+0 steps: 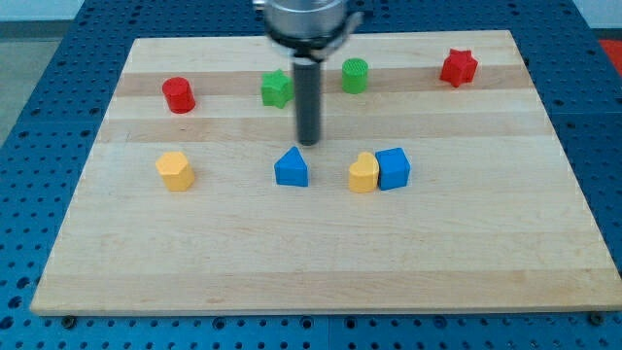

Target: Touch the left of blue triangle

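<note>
The blue triangle [291,167] sits near the middle of the wooden board [321,253]. My tip [308,143] is just above the triangle's top right corner in the view, very close to it, perhaps touching. The rod rises from there to the arm's round head at the view's top. The rod's side stands right next to the green star [277,88].
A red cylinder [179,95] is at the upper left, a green cylinder [355,76] right of the rod, a red star [459,67] at the upper right. A yellow block [175,170] is at the left. A yellow block [363,174] touches a blue block [394,168].
</note>
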